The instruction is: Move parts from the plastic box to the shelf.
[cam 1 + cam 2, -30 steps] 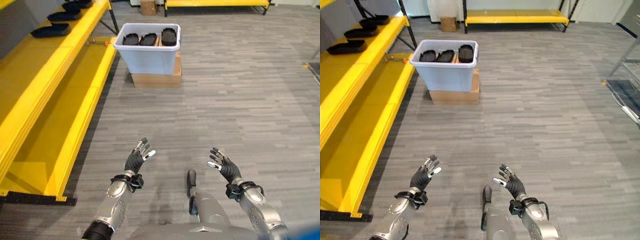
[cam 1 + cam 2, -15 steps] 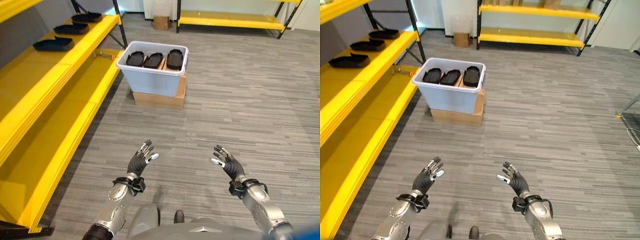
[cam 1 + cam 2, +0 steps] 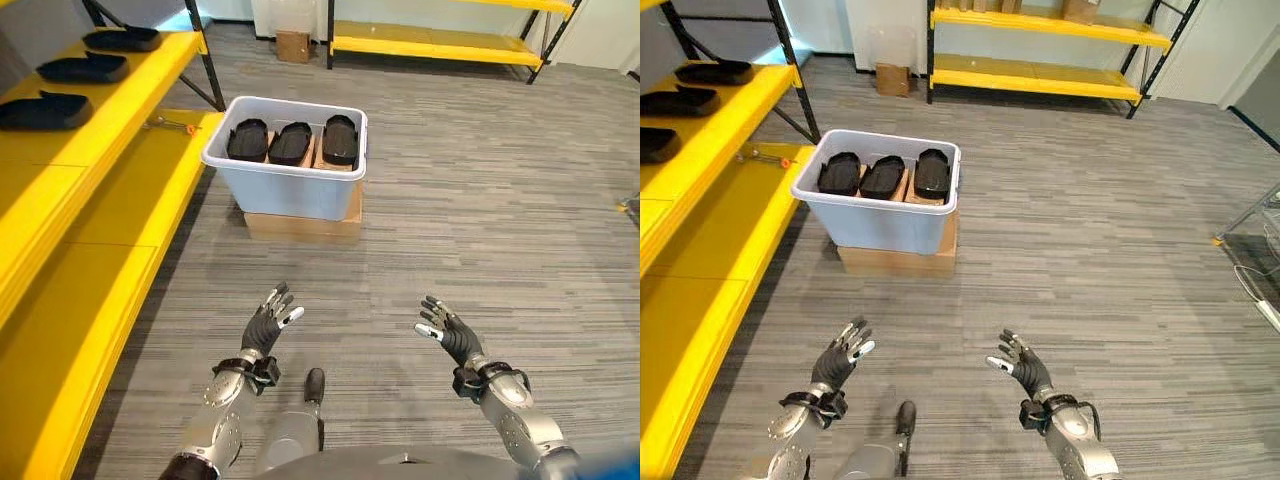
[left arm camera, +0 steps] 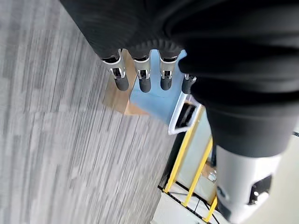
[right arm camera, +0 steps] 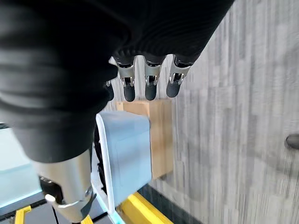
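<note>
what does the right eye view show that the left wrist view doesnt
Right eye view alone: three black parts lying side by side in the plastic box, more black parts on the yellow shelf, a second yellow shelf at the back, and the right hand, open above the floor.

Left wrist view alone: a close look along the left hand, its straight fingers aimed toward the box.

Both: the plastic box on its cardboard box, the grey floor, yellow shelving, and the open left hand.

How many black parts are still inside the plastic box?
3. They stand side by side in the plastic box: one on the left, one in the middle, one on the right. More could be hidden underneath.
</note>
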